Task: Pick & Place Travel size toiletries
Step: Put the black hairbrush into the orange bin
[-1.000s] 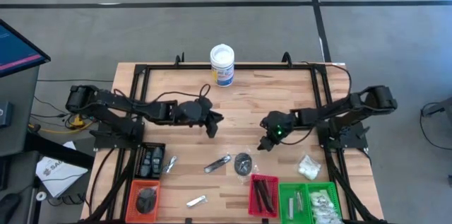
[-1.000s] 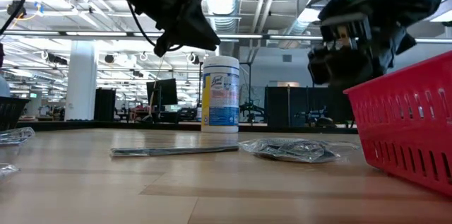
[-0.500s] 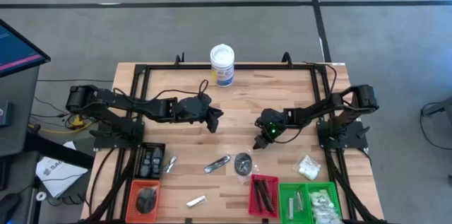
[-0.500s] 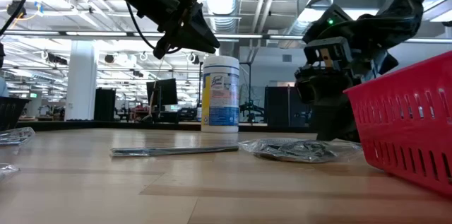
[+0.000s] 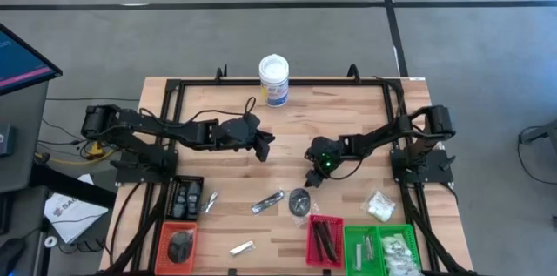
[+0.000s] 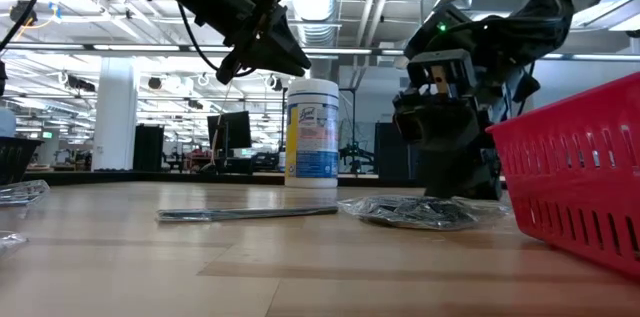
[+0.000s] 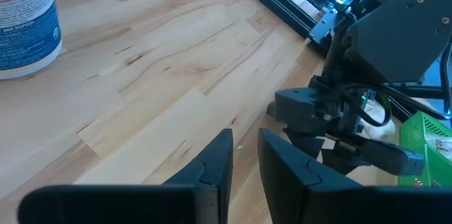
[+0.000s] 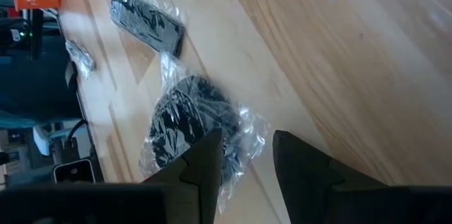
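The toiletries lie along the table's near half. A dark round disc in a clear packet lies flat beside a slim stick. There are also silvery sachets and a white-filled packet. My right gripper is open, slanting down just on the far side of the disc packet, with nothing between its fingers. My left gripper hangs above the table's middle, its fingers a narrow gap apart and empty.
A white tub with a blue label stands at the far edge. Along the near edge stand an orange tray, a red tray holding dark sticks, a green tray and a black tray.
My right gripper has moved toward the table's left and near edge and sunk lower, coming down close to the disc packet. Its finger gap is unchanged. The packet and the other items have stayed where they lay.
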### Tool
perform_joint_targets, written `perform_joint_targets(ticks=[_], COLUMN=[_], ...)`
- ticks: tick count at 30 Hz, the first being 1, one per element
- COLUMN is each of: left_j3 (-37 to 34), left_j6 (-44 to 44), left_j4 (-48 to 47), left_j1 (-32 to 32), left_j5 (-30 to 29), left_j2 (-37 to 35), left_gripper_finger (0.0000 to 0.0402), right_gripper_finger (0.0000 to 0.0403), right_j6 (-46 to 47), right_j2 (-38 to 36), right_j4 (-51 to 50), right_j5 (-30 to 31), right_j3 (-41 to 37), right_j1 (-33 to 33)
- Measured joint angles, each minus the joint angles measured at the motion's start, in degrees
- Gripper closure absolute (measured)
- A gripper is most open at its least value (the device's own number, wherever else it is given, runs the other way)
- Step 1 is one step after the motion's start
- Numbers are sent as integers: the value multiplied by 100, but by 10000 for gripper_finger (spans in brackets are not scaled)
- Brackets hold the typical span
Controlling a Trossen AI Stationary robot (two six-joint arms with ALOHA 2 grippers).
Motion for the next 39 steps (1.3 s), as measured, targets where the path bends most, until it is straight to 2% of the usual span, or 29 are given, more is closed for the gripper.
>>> perform_joint_targets(ticks=[10, 18, 32, 34, 39], left_j3=[0, 0, 0, 0, 0], left_j6=[15, 28, 9, 13, 11], left_j4=[2, 4, 8, 7, 7], left_j1=[-2, -2, -49, -65, -68], left_j5=[0, 0, 0, 0, 0], left_j2=[0, 0, 0, 0, 0], left_gripper_finger=[339, 339, 339, 339, 339], right_gripper_finger=[284, 284, 284, 284, 278], right_j6=[-99, 9, -24, -136, -630], right_j2=[8, 427, 407, 408, 411], right_j4=[0, 481, 373, 246, -779], right_j5=[29, -393, -111, -73, 363], right_j3=[18, 136, 167, 222, 641], right_j1=[75, 140, 147, 149, 195])
